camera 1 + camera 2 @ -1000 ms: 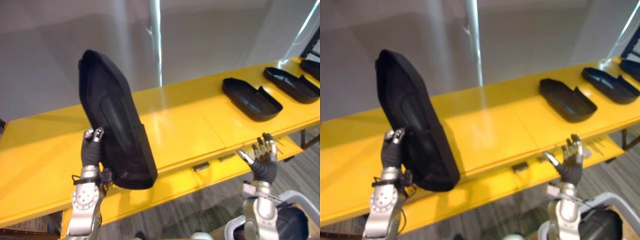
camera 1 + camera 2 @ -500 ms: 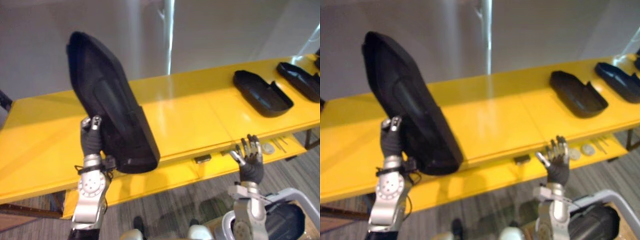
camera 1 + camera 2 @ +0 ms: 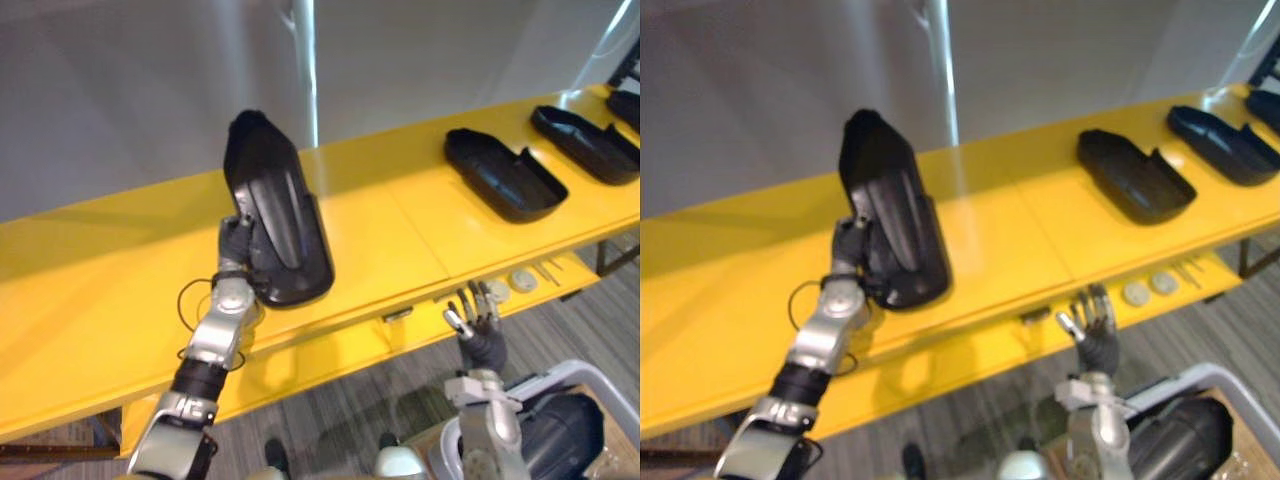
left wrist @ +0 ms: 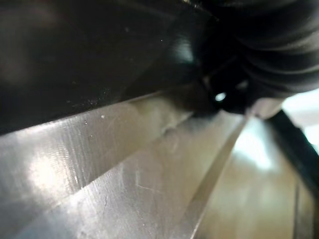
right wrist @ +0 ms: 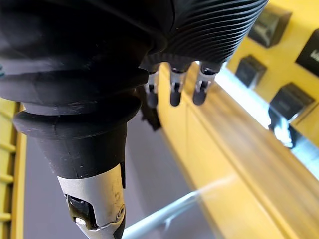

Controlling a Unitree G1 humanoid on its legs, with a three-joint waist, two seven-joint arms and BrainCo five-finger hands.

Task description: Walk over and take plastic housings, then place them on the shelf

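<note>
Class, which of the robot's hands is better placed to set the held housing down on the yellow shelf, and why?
Left. The left hand grips the black housing, which is over the yellow shelf. The right hand is open and empty, low in front of the shelf's edge.

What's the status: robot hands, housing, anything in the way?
Left robot hand gripping black housing, low over yellow shelf, contact unclear. Right robot hand open, idle, below shelf front. Second housing and third housing lie well right, nothing blocking.

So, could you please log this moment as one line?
left hand: shut on housing, at yellow shelf | right hand: open
</note>
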